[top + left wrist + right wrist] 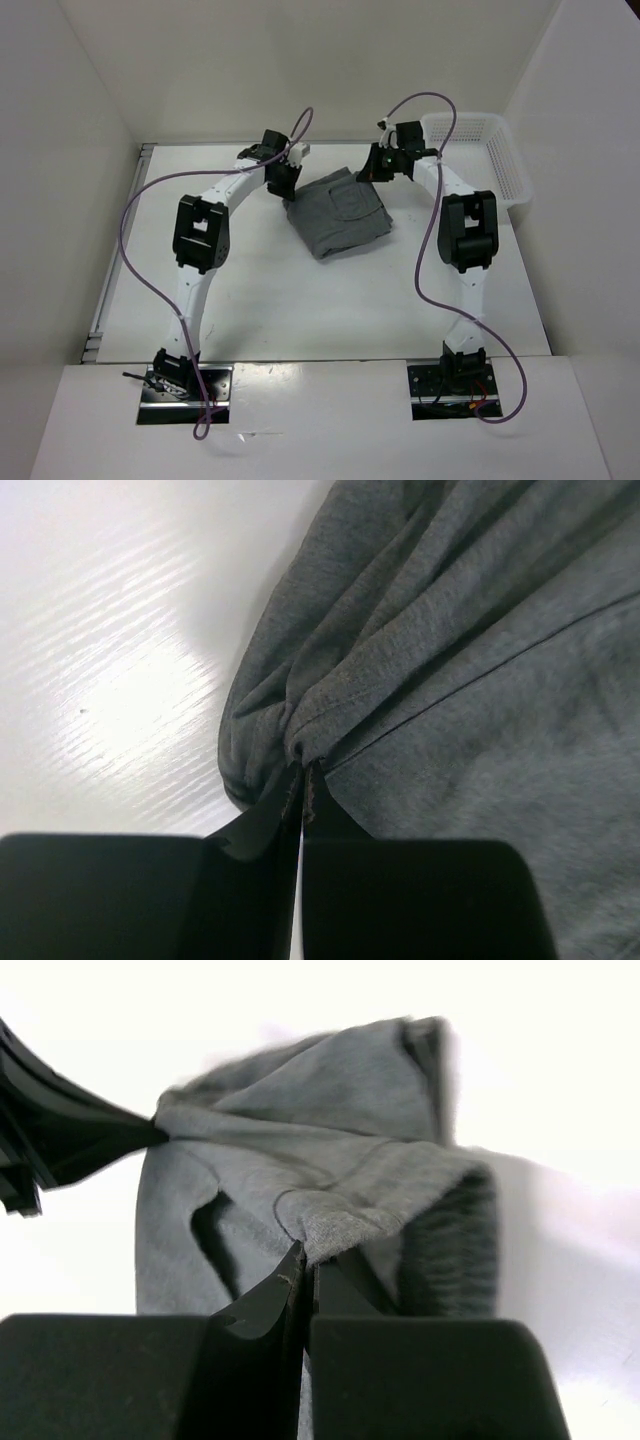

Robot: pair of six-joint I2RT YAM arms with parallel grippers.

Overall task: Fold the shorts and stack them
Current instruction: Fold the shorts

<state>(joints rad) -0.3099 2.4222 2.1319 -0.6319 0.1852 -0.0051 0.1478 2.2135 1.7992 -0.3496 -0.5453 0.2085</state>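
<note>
**Operator:** Where are the shorts?

**Me:** The shorts (338, 212) lie in a rumpled grey heap on the table (300, 300), toward its far side and between my two arms. A sewn pocket (352, 203) faces up near the middle of the heap.

**Operator:** What is your left gripper doing?

**Me:** My left gripper (303, 772) is clenched on the left edge of the shorts. The tips meet with a gathered pinch of fabric between them, and creases fan out from that spot. Bare white table shows just beside the edge.

**Operator:** And the right one?

**Me:** My right gripper (308, 1260) is clenched too, nipping a folded lip of the same shorts at their far right corner. In that wrist view the cloth runs across to the dark fingers (70, 1145) of my other gripper, which hold the opposite corner.

**Operator:** Is the cloth off the table?

**Me:** The pinched corners look drawn up a little. Whether the bulk is off the table, I cannot tell.

**Operator:** Anything else nearby?

**Me:** A white mesh basket (500, 160) sits at the far right corner of the table, beside my right arm and apart from the shorts.
</note>
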